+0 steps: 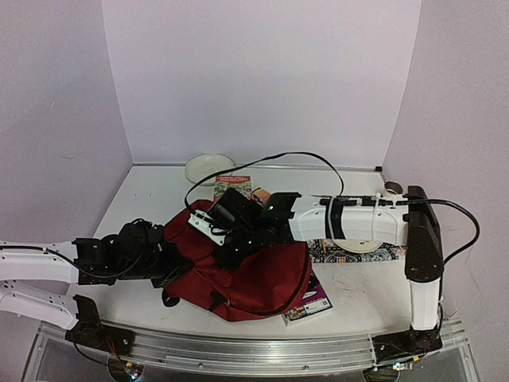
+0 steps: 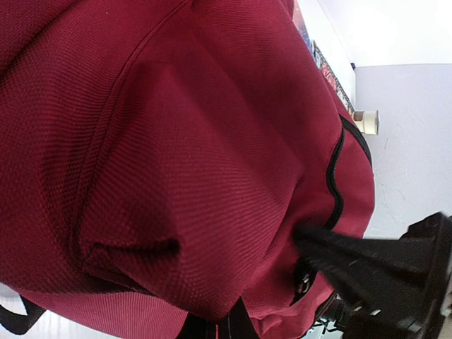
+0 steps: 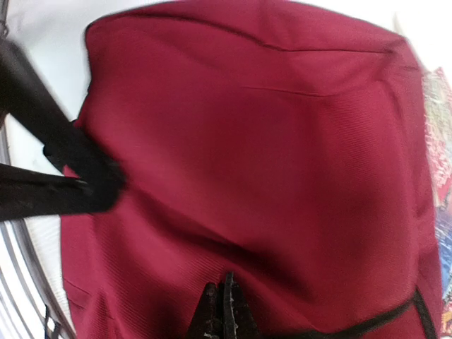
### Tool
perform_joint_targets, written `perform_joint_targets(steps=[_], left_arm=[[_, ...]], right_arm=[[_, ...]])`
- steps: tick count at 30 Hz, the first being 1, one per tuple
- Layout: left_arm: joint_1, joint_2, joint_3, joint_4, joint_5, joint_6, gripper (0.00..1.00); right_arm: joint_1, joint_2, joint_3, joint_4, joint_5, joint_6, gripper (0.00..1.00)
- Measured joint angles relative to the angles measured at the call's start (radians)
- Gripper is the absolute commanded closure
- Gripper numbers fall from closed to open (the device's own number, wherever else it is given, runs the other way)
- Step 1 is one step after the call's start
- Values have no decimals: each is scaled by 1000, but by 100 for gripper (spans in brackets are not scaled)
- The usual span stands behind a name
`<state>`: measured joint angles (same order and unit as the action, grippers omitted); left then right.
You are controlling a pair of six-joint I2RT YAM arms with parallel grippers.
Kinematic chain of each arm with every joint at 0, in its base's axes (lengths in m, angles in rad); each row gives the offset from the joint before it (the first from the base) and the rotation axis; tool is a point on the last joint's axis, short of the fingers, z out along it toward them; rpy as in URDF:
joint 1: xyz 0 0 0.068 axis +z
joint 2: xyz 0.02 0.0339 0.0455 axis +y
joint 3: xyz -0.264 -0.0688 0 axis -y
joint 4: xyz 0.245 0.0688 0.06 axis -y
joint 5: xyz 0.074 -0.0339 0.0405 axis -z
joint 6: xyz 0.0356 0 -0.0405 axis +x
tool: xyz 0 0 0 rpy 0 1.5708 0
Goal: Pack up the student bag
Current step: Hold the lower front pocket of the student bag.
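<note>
The bag (image 1: 262, 278) lies left to right. The right gripper (image 3: 221, 311), squeezed closed, rests on top by the zip (image 2: 336, 176). The left gripper (image 1: 171, 267), closed too, touches its left end.

The student bag (image 1: 254, 274) lies in the middle of the bench (image 1: 151, 199), near its front edge. The left end effector (image 1: 173, 267) is at the bag's left side, and the right end effector (image 3: 220, 311) is on top of it. Behind the bag lies a book (image 1: 232, 185), and further behind a bowl (image 1: 208, 168). A second book (image 1: 312, 302) lies partly under the bag's right front corner. A mat (image 1: 358, 253) lies to its right.
</note>
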<state>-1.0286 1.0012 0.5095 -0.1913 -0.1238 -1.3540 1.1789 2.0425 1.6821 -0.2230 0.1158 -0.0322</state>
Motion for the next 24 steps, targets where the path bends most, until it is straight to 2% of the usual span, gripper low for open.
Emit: perform_joint_targets(steps=[16,20,24], left_arm=[[0,-80,-65,31,-10,-35,98],[0,-81,-58,-3,-14,-13,80],[-1,-7,20,-86,-30,72,64]], right_arm=[[-112,-61,-59,52,-91,108,100],[-126,-68,-61,62,-184,116,100],[-141,-85,-70,67,-235,133,100]])
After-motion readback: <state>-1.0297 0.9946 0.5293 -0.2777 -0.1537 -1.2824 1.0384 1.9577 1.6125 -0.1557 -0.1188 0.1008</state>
